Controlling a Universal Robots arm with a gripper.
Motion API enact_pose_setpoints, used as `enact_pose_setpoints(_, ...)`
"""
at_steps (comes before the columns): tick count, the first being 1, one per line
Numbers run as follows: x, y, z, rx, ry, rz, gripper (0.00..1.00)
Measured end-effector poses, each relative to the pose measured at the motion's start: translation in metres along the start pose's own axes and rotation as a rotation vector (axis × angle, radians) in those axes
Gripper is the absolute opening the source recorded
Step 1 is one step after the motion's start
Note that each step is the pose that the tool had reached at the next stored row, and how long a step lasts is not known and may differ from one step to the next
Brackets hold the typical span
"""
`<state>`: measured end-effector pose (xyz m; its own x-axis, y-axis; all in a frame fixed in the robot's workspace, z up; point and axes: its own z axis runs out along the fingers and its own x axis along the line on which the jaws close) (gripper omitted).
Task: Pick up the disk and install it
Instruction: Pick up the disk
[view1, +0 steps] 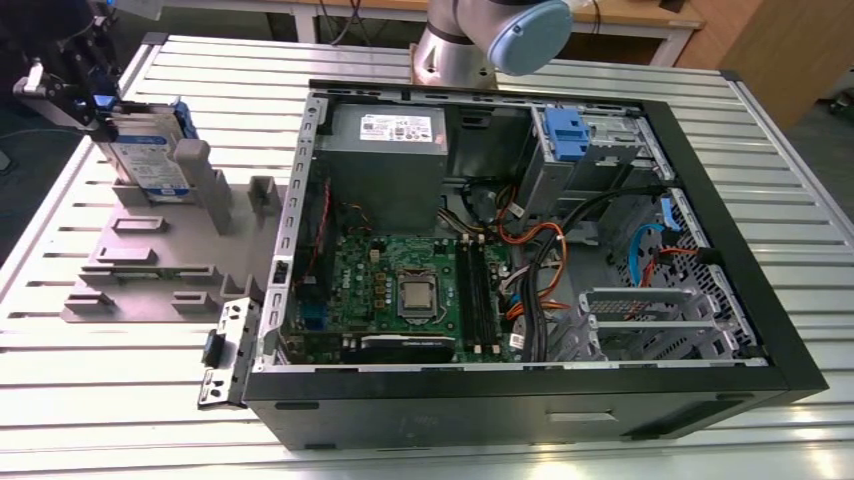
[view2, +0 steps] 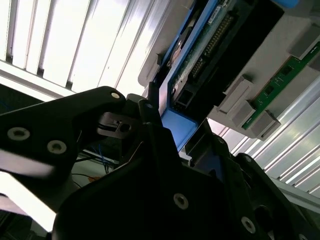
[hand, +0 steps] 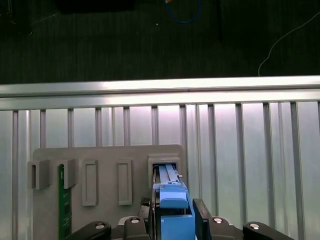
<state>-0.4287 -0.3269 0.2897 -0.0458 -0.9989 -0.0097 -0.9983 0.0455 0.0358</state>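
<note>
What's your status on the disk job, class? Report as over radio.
Pincer at the disk, grip unconfirmed. Disk upright in grey holder, outside the computer case. Case open, cables loose inside.

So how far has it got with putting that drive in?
Nothing looks finished yet. The black gripper is at the top edge of the silver, blue-framed disk, which stands upright in the grey plastic rack. Lifting it and fitting it into the open black computer case remain.
</note>
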Motion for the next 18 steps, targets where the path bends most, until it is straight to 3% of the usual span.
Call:
enact_pose_setpoints(4,0.0,0.0,0.0007,0.0017,0.0,0.0,0.44)
enact_pose_setpoints(5,0.0,0.0,0.0007,0.0017,0.0,0.0,0.37)
enact_pose_setpoints(18,0.0,0.0,0.0009,0.0018,0.0001,0.0,0.37)
